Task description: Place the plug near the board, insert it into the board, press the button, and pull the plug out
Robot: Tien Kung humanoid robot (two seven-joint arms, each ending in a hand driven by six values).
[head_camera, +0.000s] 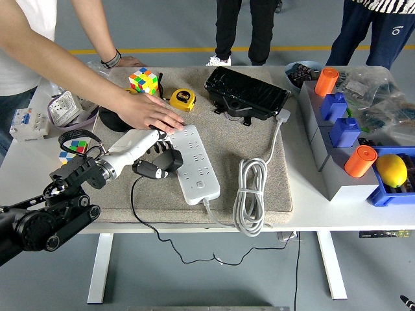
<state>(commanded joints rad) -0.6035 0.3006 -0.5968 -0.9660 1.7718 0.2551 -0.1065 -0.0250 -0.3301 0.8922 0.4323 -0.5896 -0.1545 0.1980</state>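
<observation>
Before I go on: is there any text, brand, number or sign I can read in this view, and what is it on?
None reads clearly.
Tape measure: dark round label on its face, too small to read.
Power strip: no legible marking.
Breaker at the table's left edge: print too blurred to read.
Black box: no visible lettering.
Plug in the left robot hand: no marking visible.

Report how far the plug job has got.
Done: the plug is at the board's left edge. In hand: the left hand grips the plug beside the board, not visibly in a socket; a person's hand rests at the board's far end. Left: inserting, pressing the button, pulling out. The right arm is out of view.
</observation>
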